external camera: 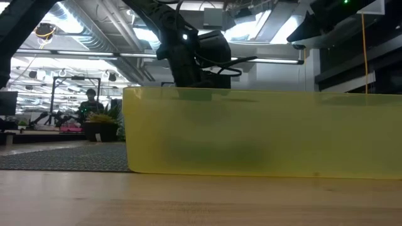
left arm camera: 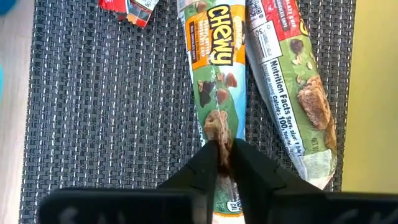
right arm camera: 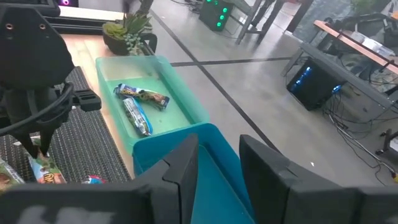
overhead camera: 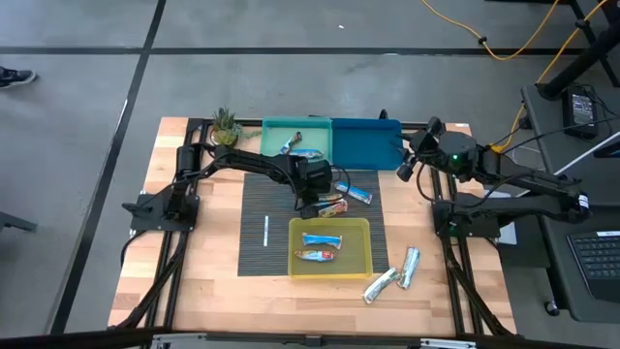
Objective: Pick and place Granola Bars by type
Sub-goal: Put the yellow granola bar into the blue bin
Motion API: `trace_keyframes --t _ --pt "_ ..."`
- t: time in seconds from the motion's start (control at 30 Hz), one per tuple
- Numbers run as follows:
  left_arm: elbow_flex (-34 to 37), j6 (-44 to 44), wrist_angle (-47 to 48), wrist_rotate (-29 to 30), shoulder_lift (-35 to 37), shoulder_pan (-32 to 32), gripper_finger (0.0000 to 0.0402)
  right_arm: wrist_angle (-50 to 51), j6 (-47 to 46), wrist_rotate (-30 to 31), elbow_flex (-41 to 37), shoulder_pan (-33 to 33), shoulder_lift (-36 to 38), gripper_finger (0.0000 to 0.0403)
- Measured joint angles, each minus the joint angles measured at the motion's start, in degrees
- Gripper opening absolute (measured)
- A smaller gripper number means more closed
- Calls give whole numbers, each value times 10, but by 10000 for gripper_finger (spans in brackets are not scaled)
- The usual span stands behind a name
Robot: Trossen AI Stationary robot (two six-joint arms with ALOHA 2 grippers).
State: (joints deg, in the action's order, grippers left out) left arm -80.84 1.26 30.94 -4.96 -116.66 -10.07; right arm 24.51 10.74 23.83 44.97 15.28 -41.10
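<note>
While the right tool (right arm camera: pixel 217 165) hangs spread and empty above the blue bin (overhead camera: pixel 366 143), the left tool (left arm camera: pixel 225 163) pinches a granola bar (left arm camera: pixel 214 74) on the dark mat (overhead camera: pixel 263 204).
Left fingers (left arm camera: pixel 202 168) clamp the tail of a green and orange Chewy bar; a second bar (left arm camera: pixel 292 87) of another flavour lies just beside it on the mat, near the yellow bin (overhead camera: pixel 362 260), which holds two bars. Two more bars sit in the green bin (right arm camera: pixel 180 93), one blue-wrapped bar (overhead camera: pixel 360 194) lies on the mat, and two silver bars (overhead camera: pixel 395 275) lie on the bare wooden surface (overhead camera: pixel 203 281) beside the yellow bin.
</note>
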Motion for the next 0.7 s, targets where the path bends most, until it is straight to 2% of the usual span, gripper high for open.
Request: trace_keyframes --t 0.17,0.33,0.47,0.7 --pt "-5 -1 7 1 0 0 4 0 2 0 0 0 0 121" --pt "-53 5 56 4 9 3 2 0 1 0 0 0 0 121" --pt "-107 14 89 9 42 3 1 1 -16 0 0 9 0 121" --pt "-164 10 70 93 127 1 1 -7 -61 0 0 49 9 121"
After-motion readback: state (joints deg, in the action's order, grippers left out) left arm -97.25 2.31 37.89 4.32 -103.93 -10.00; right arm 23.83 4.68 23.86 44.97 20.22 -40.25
